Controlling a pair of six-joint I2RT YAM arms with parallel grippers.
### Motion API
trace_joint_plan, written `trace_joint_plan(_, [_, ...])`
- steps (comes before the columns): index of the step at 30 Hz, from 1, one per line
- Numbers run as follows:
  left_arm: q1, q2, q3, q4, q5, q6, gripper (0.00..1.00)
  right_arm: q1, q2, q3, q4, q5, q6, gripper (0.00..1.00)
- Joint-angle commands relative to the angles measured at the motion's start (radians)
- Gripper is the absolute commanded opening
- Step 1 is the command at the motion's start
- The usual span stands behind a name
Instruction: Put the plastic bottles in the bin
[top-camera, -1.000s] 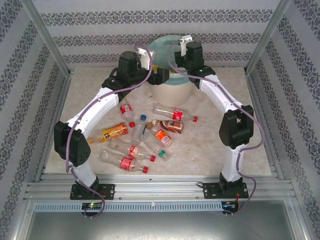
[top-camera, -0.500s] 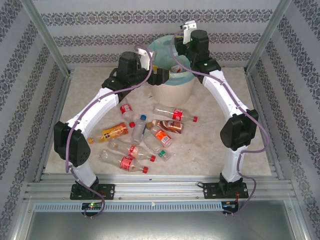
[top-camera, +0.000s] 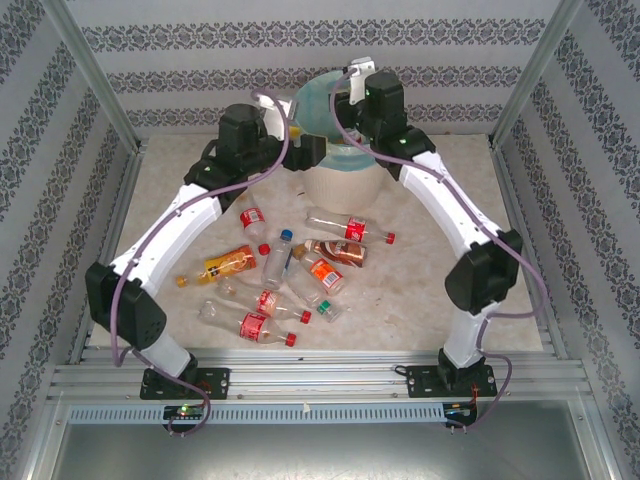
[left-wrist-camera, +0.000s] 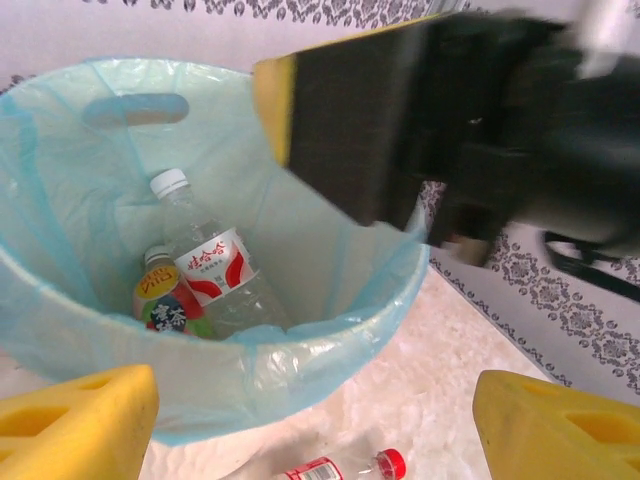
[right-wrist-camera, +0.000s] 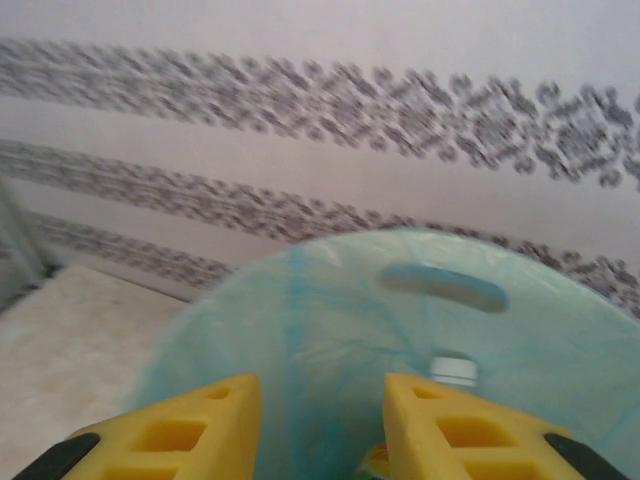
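Standing at the far edge of the worktop (top-camera: 430, 290), the bin (top-camera: 345, 182) leaves open room along the right side, while loose plastic bottles (top-camera: 300, 270) lie flat left of centre, pointing every way. Inside the bin, two bottles (left-wrist-camera: 210, 270) lean caps-up. Both arms arch to its rim; the left gripper (left-wrist-camera: 320, 410) gapes wide and empty, the right gripper (right-wrist-camera: 320, 420) is narrowly parted and empty

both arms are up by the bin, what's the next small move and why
Probably swing the left tool down and back to the red-capped bottle lying on the table near the base of the bin. Both it and the right tool look empty with jaws apart, two bottles lie in the bin, and many more lie on the table.
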Motion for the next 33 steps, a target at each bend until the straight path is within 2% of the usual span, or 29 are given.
trace_joint_plan(1, [0.009,-0.114,-0.081,-0.057,-0.033,-0.029,0.82,0.056,-0.177,-0.077,0.038,-0.065,-0.010,0.39])
trace_joint_plan(6, [0.008,-0.273,-0.215,-0.227,-0.058,-0.031,0.82,0.159,-0.391,-0.373,0.082,-0.170,-0.042,0.42])
trace_joint_plan(10, [0.008,-0.340,-0.284,-0.434,-0.103,0.011,0.82,0.221,-0.526,-0.625,0.104,-0.249,-0.052,0.43])
trace_joint_plan(13, [0.007,-0.353,-0.354,-0.490,-0.111,0.043,0.82,0.260,-0.603,-0.818,0.129,-0.204,-0.009,0.46])
trace_joint_plan(15, [0.007,-0.360,-0.419,-0.458,-0.103,0.061,0.83,0.277,-0.646,-0.954,0.173,-0.185,0.043,0.48])
trace_joint_plan(19, [0.008,-0.378,-0.553,-0.293,-0.026,0.083,0.84,0.345,-0.711,-1.182,0.198,-0.149,0.077,0.48])
trace_joint_plan(23, [0.008,-0.366,-0.610,-0.192,0.056,0.141,0.88,0.433,-0.790,-1.404,0.291,-0.064,0.108,0.50])
trace_joint_plan(26, [0.008,-0.353,-0.615,-0.192,0.053,0.208,0.88,0.477,-0.845,-1.524,0.354,-0.003,0.148,0.54])
trace_joint_plan(33, [-0.005,-0.462,-0.747,-0.060,0.216,0.411,0.89,0.600,-0.893,-1.672,0.414,0.153,0.169,0.57])
